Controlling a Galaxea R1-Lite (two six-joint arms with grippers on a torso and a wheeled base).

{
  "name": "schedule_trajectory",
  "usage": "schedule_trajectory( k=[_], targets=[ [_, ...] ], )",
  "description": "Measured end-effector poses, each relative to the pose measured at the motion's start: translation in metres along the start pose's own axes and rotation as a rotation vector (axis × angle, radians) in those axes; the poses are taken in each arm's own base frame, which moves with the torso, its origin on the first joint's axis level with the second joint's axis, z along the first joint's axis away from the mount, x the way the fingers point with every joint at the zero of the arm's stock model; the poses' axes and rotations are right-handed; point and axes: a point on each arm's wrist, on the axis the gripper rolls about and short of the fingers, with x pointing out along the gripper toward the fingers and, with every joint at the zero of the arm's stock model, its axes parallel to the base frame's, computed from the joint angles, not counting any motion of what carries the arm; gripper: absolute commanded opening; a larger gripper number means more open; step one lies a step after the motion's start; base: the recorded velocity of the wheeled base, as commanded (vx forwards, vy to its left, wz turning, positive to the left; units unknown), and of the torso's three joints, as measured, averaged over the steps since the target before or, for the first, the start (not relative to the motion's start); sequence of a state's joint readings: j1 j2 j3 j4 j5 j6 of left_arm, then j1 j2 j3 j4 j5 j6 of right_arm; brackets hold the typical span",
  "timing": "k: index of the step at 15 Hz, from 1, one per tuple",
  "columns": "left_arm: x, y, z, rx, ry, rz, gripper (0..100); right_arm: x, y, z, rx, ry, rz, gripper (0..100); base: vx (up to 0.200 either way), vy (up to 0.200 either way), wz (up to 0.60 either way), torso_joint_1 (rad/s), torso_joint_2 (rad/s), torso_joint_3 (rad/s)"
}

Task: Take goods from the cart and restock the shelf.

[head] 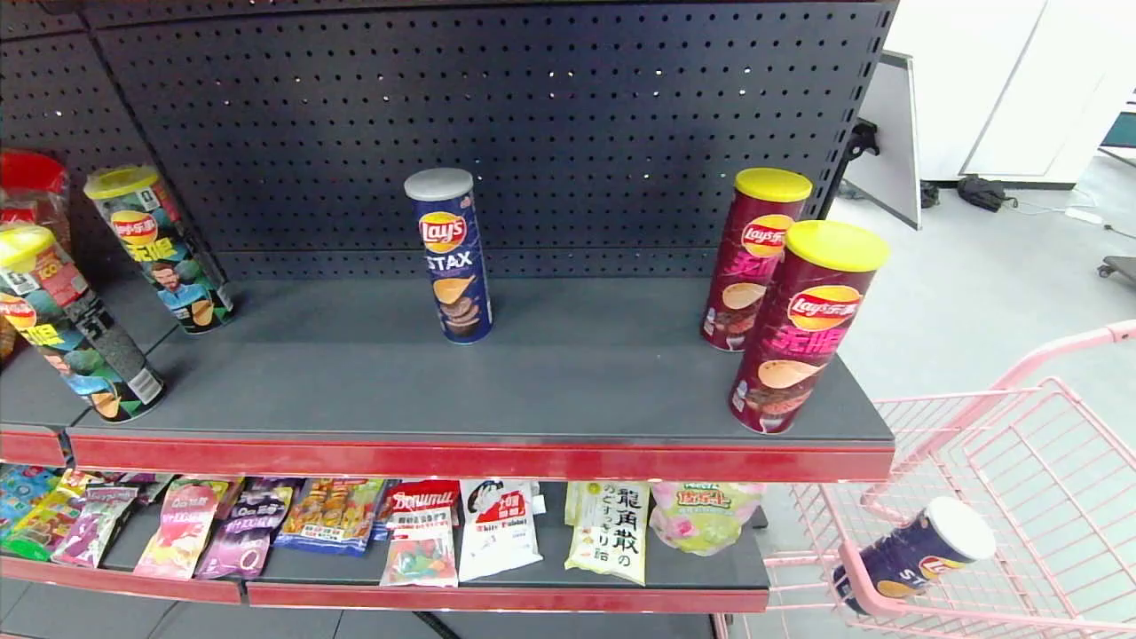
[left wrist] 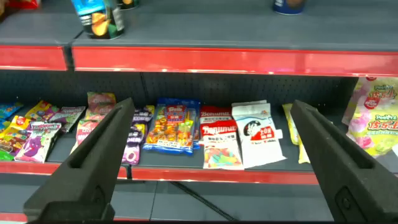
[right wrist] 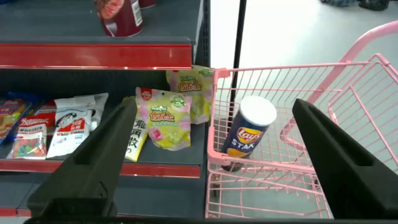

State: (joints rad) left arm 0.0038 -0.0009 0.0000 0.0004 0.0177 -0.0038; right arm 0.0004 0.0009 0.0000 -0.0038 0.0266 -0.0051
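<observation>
A blue chip can point(head: 451, 256) with a grey lid stands upright mid-shelf on the upper shelf point(head: 532, 382). Two maroon cans with yellow lids point(head: 806, 324) stand at its right end. A second blue chip can point(head: 914, 550) point(right wrist: 249, 132) lies tilted in the pink cart point(head: 1021, 497) point(right wrist: 292, 112), leaning on the cart's wall nearest the shelf. My right gripper point(right wrist: 214, 155) is open, facing the cart and the lower shelf from a distance. My left gripper point(left wrist: 211, 162) is open, facing the lower shelf's snack bags, holding nothing.
Two green-patterned cans with yellow lids point(head: 160, 248) stand at the upper shelf's left. The lower shelf point(head: 497, 577) holds several snack bags point(left wrist: 217, 134). A red lip point(head: 479, 460) runs along the upper shelf's front. Open floor lies right of the shelf, behind the cart.
</observation>
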Motion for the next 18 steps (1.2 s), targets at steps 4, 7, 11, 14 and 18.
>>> schedule_trajectory(
  k=[4, 7, 11, 14, 18],
  targets=[
    [0.0, 0.0001, 0.0, 0.0, 0.0, -0.001, 100, 0.0, 0.0, 0.0, 0.001, -0.001, 0.0, 100, 0.0, 0.0, -0.6, -0.001, 0.0, 0.001],
    [0.0, 0.0, -0.0001, 0.0, 0.001, -0.001, 100, 0.0, 0.0, 0.0, 0.002, -0.001, -0.003, 100, 0.0, 0.0, -0.6, 0.002, 0.0, 0.001],
    [0.0, 0.0, -0.0001, 0.0, 0.001, -0.001, 100, 0.0, 0.0, 0.0, 0.003, -0.001, -0.003, 100, 0.0, 0.0, -0.15, 0.002, 0.0, -0.001],
    [0.0, 0.0, 0.0001, 0.0, 0.0, -0.001, 100, 0.0, 0.0, 0.0001, 0.005, -0.001, -0.001, 100, 0.0, 0.0, 0.0, -0.032, 0.07, 0.043],
    [0.0, 0.0, 0.0, -0.001, 0.0, -0.001, 100, 0.0, 0.0, 0.0, 0.005, 0.0, -0.002, 100, 0.0, 0.0, 0.0, -0.134, 0.34, 0.209]
  ],
)
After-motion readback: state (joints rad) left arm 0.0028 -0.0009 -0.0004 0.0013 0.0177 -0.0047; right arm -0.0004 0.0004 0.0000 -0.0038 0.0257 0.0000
